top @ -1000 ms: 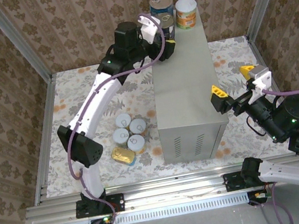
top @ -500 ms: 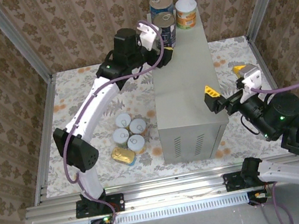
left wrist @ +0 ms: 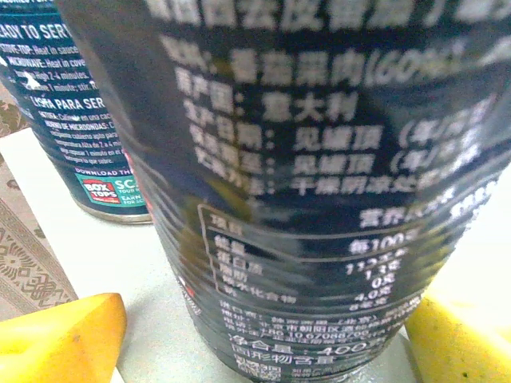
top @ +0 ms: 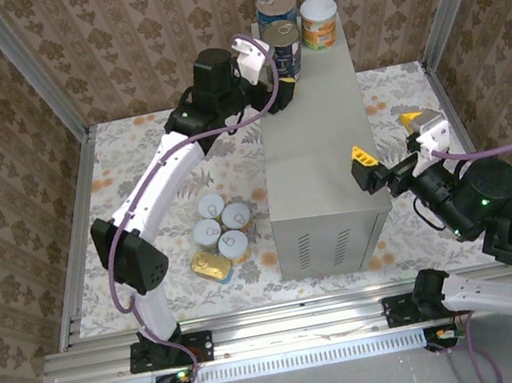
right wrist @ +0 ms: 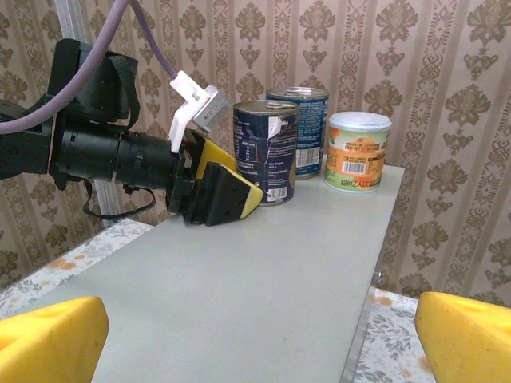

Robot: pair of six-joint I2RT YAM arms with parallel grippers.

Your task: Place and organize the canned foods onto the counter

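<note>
Overhead, the left gripper (top: 278, 68) is at the far end of the counter (top: 314, 152), its jaws spread either side of the nearer blue can (top: 281, 40). The other blue can (top: 275, 2) and an orange can (top: 319, 21) stand just beside, the right gripper (top: 387, 139) hangs wide open by the counter's right edge, and a cluster of short cans (top: 221, 227) and the flat tin (top: 211, 266) sit down on the floral floor (top: 132, 164). Left wrist view: that dark can stands upright on the grey top, a yellow fingertip (left wrist: 60, 335) low on each side, the left one clear of it. Right wrist view: its own yellow fingers (right wrist: 48, 335) sit far apart over the bare top, with all three cans upright at the far end.
</note>
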